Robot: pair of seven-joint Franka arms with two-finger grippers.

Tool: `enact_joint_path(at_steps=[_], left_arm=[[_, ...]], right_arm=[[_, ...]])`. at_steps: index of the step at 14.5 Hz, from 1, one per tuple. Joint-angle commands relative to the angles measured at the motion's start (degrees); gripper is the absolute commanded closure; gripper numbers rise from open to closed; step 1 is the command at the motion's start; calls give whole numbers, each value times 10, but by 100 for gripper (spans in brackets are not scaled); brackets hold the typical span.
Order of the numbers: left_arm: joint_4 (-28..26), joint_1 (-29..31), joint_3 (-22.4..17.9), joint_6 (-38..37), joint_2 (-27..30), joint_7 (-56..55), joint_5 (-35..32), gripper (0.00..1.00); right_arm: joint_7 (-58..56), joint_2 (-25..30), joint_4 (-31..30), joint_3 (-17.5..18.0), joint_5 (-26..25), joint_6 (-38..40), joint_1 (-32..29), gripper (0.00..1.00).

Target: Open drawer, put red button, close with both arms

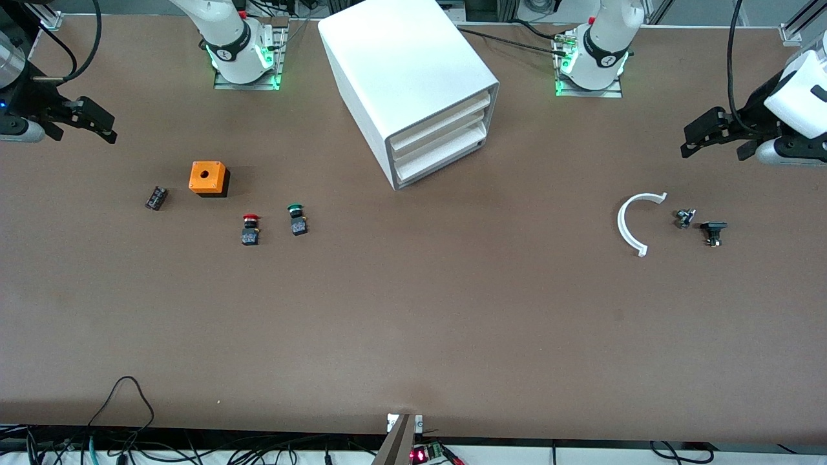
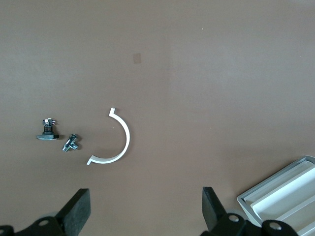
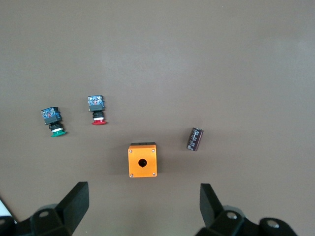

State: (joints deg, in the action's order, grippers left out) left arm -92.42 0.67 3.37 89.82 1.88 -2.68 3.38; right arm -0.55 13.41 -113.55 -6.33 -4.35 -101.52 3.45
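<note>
The white cabinet point(image 1: 413, 84) stands mid-table between the arm bases, and its bottom drawer point(image 1: 446, 159) is shut like the two above it. The red button point(image 1: 251, 229) lies on the table toward the right arm's end, beside the green-capped button point(image 1: 297, 219). It also shows in the right wrist view point(image 3: 97, 109). My right gripper point(image 1: 97, 126) hangs open and empty over the table's right-arm end; the right wrist view shows its fingers point(image 3: 145, 209) wide apart. My left gripper point(image 1: 698, 139) hangs open and empty over the left-arm end, its fingers point(image 2: 146, 211) wide apart.
An orange box point(image 1: 208, 177) with a hole and a small dark cylinder point(image 1: 156, 197) lie near the buttons. A white curved strip point(image 1: 636, 223) and two small metal parts point(image 1: 685, 217) point(image 1: 713, 231) lie toward the left arm's end. Cables run along the table's front edge.
</note>
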Motion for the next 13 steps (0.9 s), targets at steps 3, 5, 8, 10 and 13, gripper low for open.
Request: enact_joint_path(at_steps=[3,5,8,10,13], left_arm=[[23,-4,-6,-9,-19,17,-1,0],[26,-5,-6,-6,-20,16,1,0],[25,-7,-2,-10,-52,7,4,0],[30,-15,5,-11,-93,11,-6,0],[23,-10,1,-11,-100,15,11,0]], right_arm=[[-14,5,3,-2,10,4,-2,0],[-16,5,3,-2,10,4,-2,0],[-17,2,5,-2,10,4,-2,0],[-17,2,5,-1,7,4,-2,0],[-16,-20,29,1,6,5,2,0]])
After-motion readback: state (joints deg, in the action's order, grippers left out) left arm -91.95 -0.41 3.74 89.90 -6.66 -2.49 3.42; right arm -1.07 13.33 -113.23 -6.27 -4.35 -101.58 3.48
